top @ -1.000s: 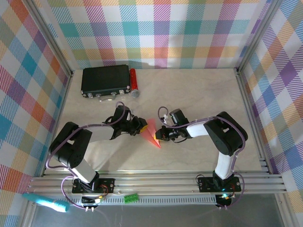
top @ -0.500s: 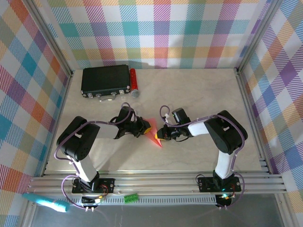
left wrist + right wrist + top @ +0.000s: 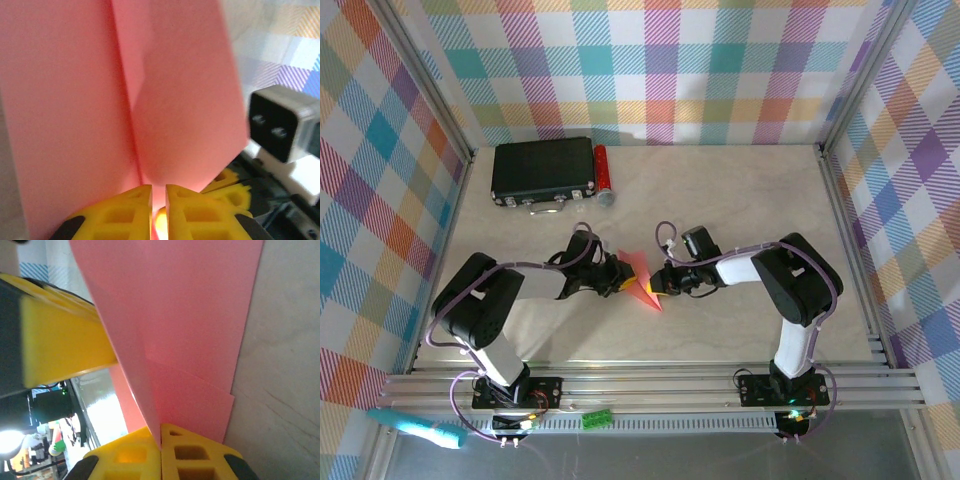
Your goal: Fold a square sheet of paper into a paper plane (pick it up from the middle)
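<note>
The square sheet of paper, pink-red, is folded into a narrow dart, the paper plane (image 3: 641, 281), at the table's middle with its tip pointing toward me. My left gripper (image 3: 622, 281) is at its left side. In the left wrist view the centre crease of the paper (image 3: 75, 100) runs down into the narrow gap between the yellow jaws of that gripper (image 3: 159, 200), which is part open. My right gripper (image 3: 658, 285) is at the right side. It (image 3: 160, 440) is shut on a raised flap of the paper (image 3: 200, 315), whose lower layers lie flat on the table.
A black box (image 3: 542, 170) lies at the back left, with a small red cylinder with a grey end (image 3: 603, 172) beside it. Aluminium rails (image 3: 640, 385) border the table. The left gripper's yellow finger (image 3: 60, 340) is close beside the raised flap.
My left gripper has slid a little nearer along the paper's left side, and its arm has shifted. The right gripper has stayed shut on the paper, almost still.
</note>
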You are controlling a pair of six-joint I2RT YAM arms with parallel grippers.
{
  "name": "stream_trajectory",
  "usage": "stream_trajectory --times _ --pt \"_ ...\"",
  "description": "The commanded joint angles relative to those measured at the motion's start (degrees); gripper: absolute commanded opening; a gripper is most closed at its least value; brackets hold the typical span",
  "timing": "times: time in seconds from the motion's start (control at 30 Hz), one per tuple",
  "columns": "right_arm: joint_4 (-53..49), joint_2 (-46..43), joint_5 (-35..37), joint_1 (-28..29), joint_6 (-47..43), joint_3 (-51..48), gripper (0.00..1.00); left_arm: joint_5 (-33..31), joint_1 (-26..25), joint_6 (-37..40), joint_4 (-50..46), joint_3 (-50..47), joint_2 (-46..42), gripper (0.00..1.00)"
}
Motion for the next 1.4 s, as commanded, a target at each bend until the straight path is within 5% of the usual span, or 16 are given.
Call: stream_trajectory --times 0.0,0.5,1.37 --pt "-5.3 -0.2 -0.1 -0.2 -6.7 3.2 0.09 -1.5 -1.1 2.4 -3.5 -1.2 -1.9 0.15" --pt "-4.9 1.0 -0.6 -0.2 -5.1 2.4 0.18 -3.8 -3.4 2.8 -5.5 0.0 0.6 0.14" --pt "-7.9 4.3 -1.7 -0.1 -2.3 4.4 0.12 -4.3 -3.4 0.6 1.2 2.0 -1.9 0.22"
